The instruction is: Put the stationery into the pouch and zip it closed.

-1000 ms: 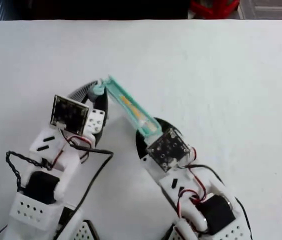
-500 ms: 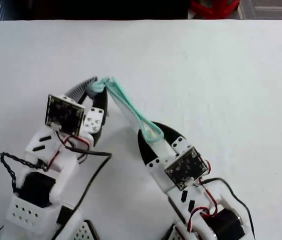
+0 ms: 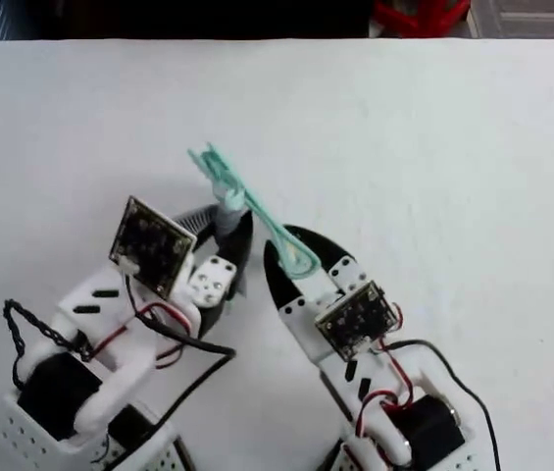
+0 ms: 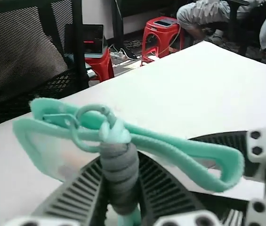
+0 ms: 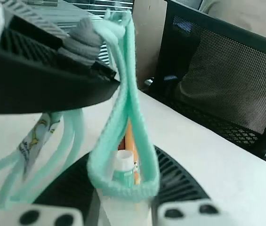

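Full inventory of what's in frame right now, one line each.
pouch: 1, clear with mint-green trim, held over the table between both grippers
zip pull: 1, grey, partway along the pouch
pencil: 1, orange, inside the pouch
tube-like item: 1, white and green, inside the pouch beside the pencil
table: 1, white
stools: 2, red, on the floor beyond the table
mesh chair: 1, black, beyond the table
left gripper: 1, black and white, jaws shut on the zip pull
right gripper: 1, black and white, jaws shut on one end of the pouch

The white table [image 3: 473, 147] is bearing the left arm [image 3: 71, 383] at seven o'clock, the right arm [image 3: 404, 412] at five (a black cable [image 3: 208, 346] is trailing between).
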Controlling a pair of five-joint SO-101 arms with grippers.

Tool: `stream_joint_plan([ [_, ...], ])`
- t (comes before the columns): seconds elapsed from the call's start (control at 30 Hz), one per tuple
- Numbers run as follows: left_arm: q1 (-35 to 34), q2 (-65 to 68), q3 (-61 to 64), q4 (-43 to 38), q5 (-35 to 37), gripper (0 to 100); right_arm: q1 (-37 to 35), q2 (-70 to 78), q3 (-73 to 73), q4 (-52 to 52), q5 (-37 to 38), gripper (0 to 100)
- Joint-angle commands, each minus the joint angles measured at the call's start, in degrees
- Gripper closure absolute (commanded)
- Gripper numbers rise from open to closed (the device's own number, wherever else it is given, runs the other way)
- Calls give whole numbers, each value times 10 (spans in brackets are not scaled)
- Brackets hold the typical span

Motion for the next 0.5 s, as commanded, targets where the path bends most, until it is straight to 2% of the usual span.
stream_joint_plan([
  [0.0, 46, -15, -25, 8, 4, 977, -4, 58, -7, -55, -6, 978],
  [0.2, 99, -17, -27, 52, 4, 977, -1, 152, -10, -122, -6, 978],
  [0.47, 146, -15, -67, 91, 4, 977, -1, 220, -58, -129, -31, 978],
])
